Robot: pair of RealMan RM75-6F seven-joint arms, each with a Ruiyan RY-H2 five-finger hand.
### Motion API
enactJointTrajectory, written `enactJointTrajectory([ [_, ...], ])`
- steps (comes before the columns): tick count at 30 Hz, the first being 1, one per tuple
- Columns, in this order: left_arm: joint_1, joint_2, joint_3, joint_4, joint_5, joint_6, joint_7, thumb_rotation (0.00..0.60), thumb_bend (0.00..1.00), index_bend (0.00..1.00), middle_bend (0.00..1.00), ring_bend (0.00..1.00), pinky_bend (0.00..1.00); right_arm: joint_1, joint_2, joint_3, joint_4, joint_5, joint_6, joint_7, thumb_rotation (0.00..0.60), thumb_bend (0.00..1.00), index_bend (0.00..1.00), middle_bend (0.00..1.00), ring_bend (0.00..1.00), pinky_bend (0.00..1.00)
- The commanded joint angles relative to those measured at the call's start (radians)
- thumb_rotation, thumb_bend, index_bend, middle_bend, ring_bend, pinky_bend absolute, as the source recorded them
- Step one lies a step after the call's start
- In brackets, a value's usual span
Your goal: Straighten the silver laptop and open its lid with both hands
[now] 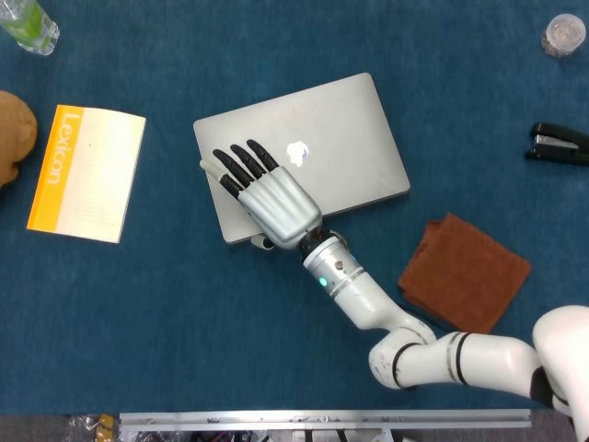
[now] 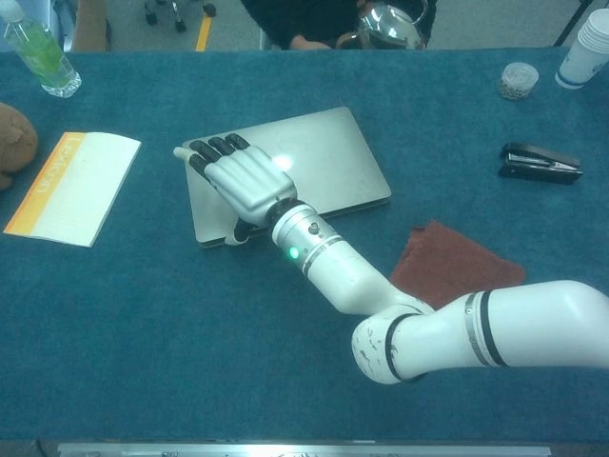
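Note:
The silver laptop [image 1: 345,138] [image 2: 328,157] lies shut on the blue table, still slightly skewed, with its right end a little farther from me than its left. My right hand [image 1: 274,201] [image 2: 245,179] lies flat on the left part of the lid. Its dark fingers [image 1: 236,166] are stretched out toward the far-left corner, and its thumb is by the near edge. It holds nothing. My left hand appears in neither view.
An orange-and-cream booklet [image 1: 87,173] [image 2: 71,186] lies to the left, beside a brown plush toy [image 1: 14,133]. At the right are a brown cloth [image 1: 465,273] [image 2: 457,267], a black stapler [image 1: 559,145] and a small jar [image 1: 563,35]. A bottle [image 2: 38,52] stands far left.

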Motion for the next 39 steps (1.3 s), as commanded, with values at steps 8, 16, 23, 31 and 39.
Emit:
enactJointTrajectory([
  [8, -0.003, -0.003, 0.002, -0.006, 0.008, -0.003, 0.009, 0.600, 0.40, 0.15, 0.10, 0.04, 0.13, -0.090, 0.172, -0.076, -0.187, 0.026, 0.010, -0.044, 0.600, 0.00, 0.00, 0.05, 0.00, 0.07],
  [16, -0.006, -0.001, 0.002, -0.021, 0.016, 0.000, 0.024, 0.600, 0.40, 0.15, 0.10, 0.04, 0.13, -0.121, 0.233, -0.114, -0.223, 0.044, 0.011, -0.067, 0.600, 0.00, 0.00, 0.05, 0.00, 0.06],
  [23, -0.008, -0.002, 0.002, -0.023, 0.016, -0.004, 0.029, 0.600, 0.40, 0.15, 0.10, 0.04, 0.13, -0.120, 0.234, -0.111, -0.181, 0.054, 0.007, -0.051, 0.600, 0.00, 0.00, 0.05, 0.00, 0.06],
  [31, -0.011, -0.005, 0.000, -0.020, 0.010, -0.009, 0.029, 0.600, 0.40, 0.15, 0.10, 0.04, 0.13, -0.110, 0.210, -0.108, -0.122, 0.058, -0.001, -0.032, 0.600, 0.00, 0.00, 0.05, 0.00, 0.07],
  [39, -0.012, -0.009, -0.001, -0.013, 0.008, -0.010, 0.026, 0.600, 0.40, 0.15, 0.10, 0.04, 0.13, -0.103, 0.202, -0.105, -0.105, 0.049, 0.002, -0.015, 0.600, 0.10, 0.00, 0.05, 0.00, 0.06],
])
